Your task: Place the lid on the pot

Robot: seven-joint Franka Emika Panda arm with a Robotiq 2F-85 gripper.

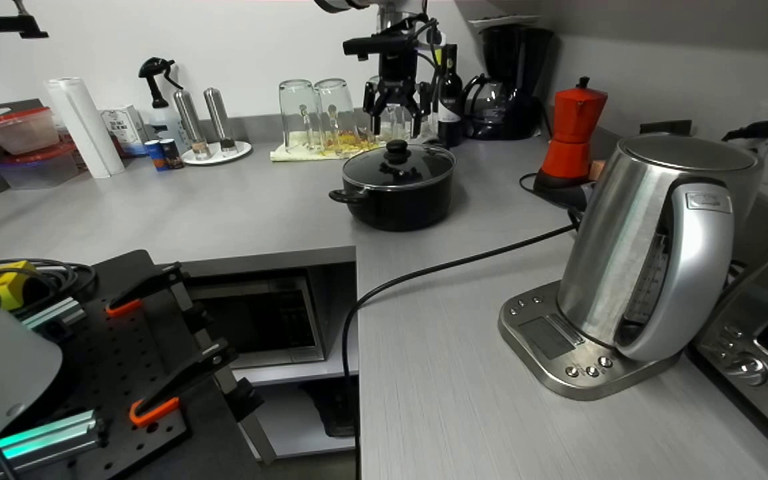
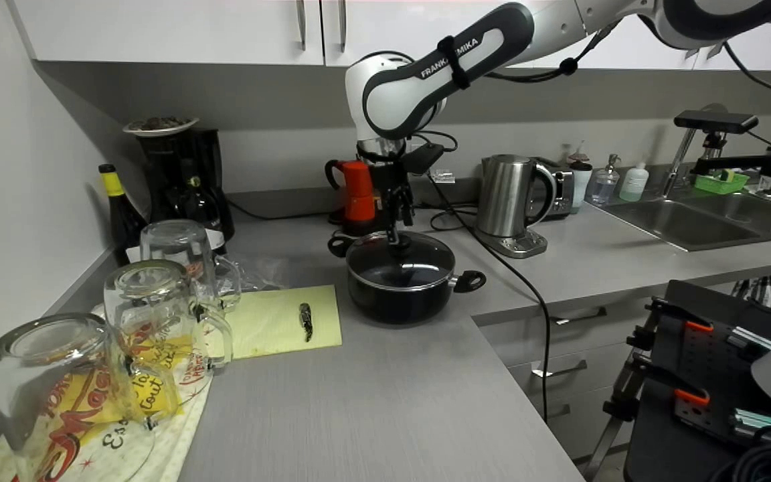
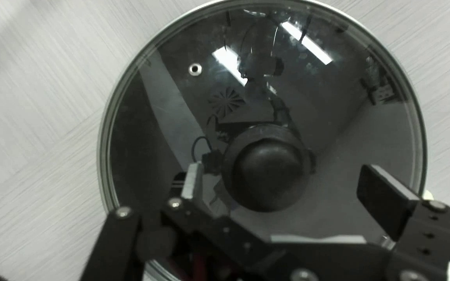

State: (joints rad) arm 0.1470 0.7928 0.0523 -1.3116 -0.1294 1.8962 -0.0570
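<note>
The black pot stands on the grey counter and shows in both exterior views. The glass lid with its metal rim lies level on top of the pot; it also shows in the wrist view. The lid's round black knob points up and shows in the wrist view. My gripper points down just above the knob. In the wrist view its fingers are spread wide, with the knob nearer the left finger and nothing held. The inside of the pot is hidden.
A black cable runs across the counter beside the pot. A steel kettle, a red moka pot and a coffee maker stand nearby. Upside-down glass mugs and a yellow cloth lie beside the pot.
</note>
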